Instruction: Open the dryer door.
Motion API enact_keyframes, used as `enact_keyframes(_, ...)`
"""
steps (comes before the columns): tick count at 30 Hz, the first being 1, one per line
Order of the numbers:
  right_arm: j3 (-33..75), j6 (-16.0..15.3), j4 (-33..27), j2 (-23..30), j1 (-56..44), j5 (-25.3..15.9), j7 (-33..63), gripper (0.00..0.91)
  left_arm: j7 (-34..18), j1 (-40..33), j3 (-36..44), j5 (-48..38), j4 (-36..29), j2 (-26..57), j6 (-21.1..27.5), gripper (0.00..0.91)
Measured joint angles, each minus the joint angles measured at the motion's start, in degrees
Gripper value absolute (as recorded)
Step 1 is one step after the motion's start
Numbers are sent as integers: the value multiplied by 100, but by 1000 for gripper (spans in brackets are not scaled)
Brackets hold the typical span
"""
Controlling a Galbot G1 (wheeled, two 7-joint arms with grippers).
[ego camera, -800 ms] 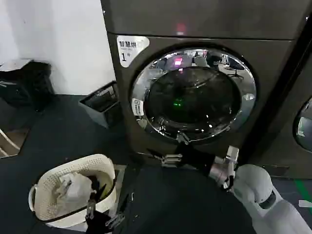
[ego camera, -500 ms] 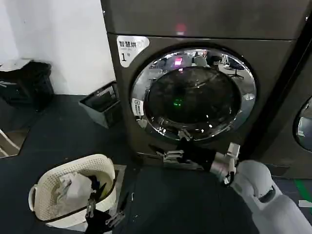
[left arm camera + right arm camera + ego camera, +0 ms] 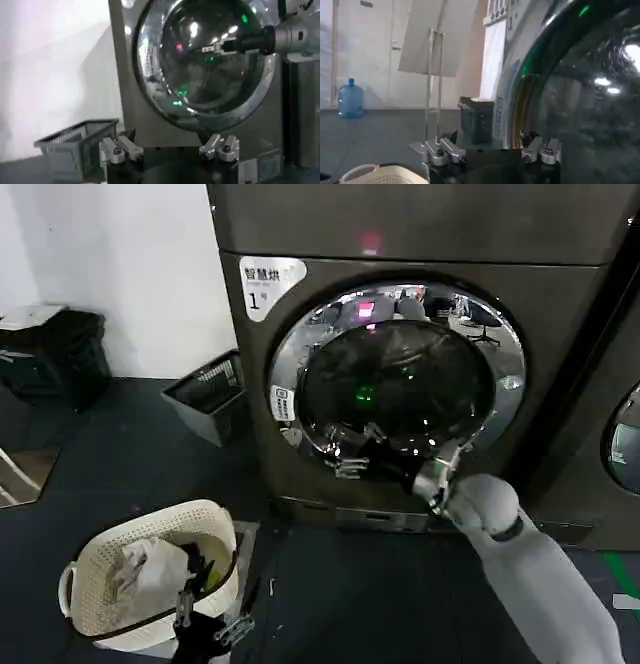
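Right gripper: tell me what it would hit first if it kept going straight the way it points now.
Most likely the dryer door. The right gripper, open, points at the door's lower left, near where the chrome ring meets the dark glass. Whether ring or glass comes first is unclear, as depth is hard to judge.

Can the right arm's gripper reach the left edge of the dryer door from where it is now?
Probably yes. The right gripper is open and already up against the lower left of the dryer door, with nothing between it and the chrome rim there.

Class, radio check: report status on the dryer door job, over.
Right gripper open, at dryer door lower chrome ring. Left gripper open, parked low by laundry basket. Door shut. Nothing blocking.
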Motion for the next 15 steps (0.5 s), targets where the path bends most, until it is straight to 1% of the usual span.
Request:
enact_keyframes(9,-293,62,-615,353,423,-16,70,907,-2,12,-4,-9,-104,-95,114,907)
enact_keyframes(15,-460,121,-835,477,576,-30,71,907,19,35,16,51,-105,-156,76,907)
